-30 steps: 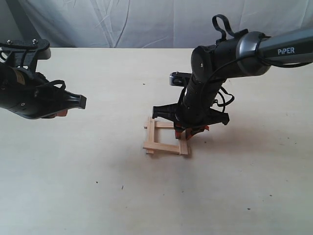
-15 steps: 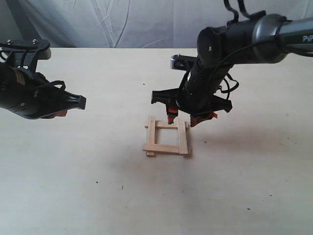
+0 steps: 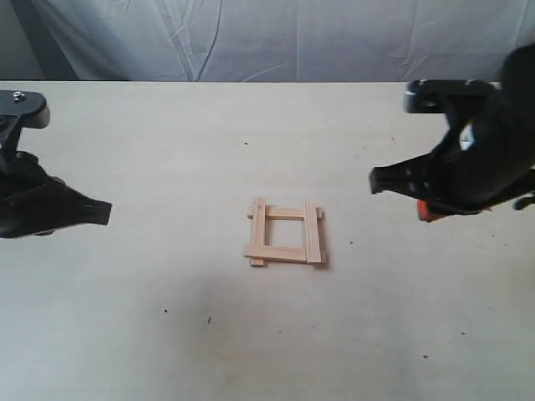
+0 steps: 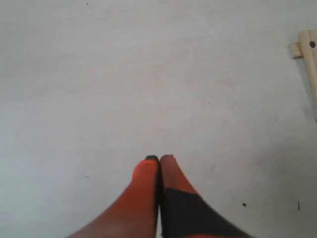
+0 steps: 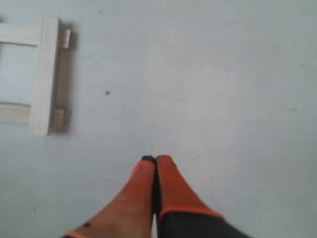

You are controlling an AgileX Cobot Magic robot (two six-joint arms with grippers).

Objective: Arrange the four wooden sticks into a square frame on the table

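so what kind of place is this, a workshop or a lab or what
Probably a robot lab test bench: a wide pale cream-white table holding four flat light-tan wooden sticks in a square, a wrinkled white cloth backdrop, and black robot arms ending in an orange-tipped left gripper and right gripper.

pale grey-white cloth backdrop (image 3: pixel 251 38), stretched across the whole top of the exterior view, hanging upright. creased all over: long folds slanting down, some crossing near the middle. darker grey strip (image 3: pixel 15 42) at the upper left corner, just beside the cloth's slanted edge; too plain to identify.
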